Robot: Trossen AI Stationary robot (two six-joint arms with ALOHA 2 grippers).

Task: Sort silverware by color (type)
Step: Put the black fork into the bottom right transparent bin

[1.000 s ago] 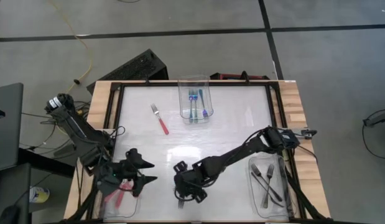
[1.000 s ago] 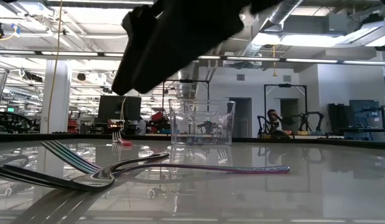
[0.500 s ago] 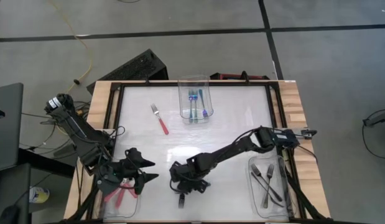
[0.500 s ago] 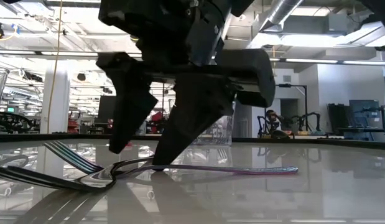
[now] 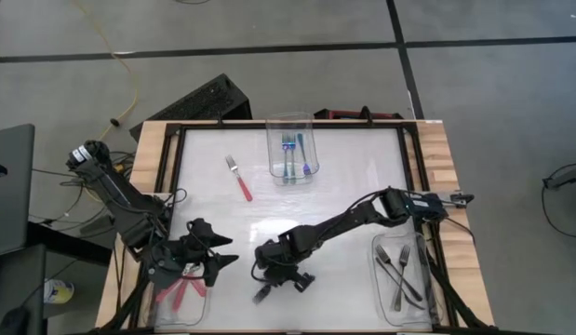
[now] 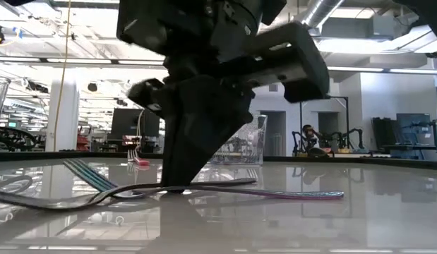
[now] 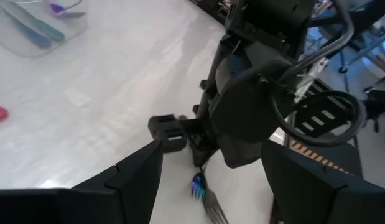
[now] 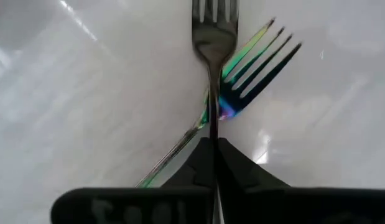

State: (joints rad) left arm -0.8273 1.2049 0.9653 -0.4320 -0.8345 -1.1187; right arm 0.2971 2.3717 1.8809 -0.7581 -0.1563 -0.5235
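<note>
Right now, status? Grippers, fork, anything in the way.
Right gripper shut on dark fork, near table edge. Left gripper open, idle by red-fork bin. Iridescent fork crossed underneath.

From above, my right gripper (image 5: 277, 275) covers most of the fork (image 5: 262, 293) near the table's front edge, so only its tine end shows. In my right wrist view my fingers (image 8: 208, 163) hide that dark fork's (image 8: 212, 37) handle and part of the iridescent fork (image 8: 242, 81) crossing under it.
</note>
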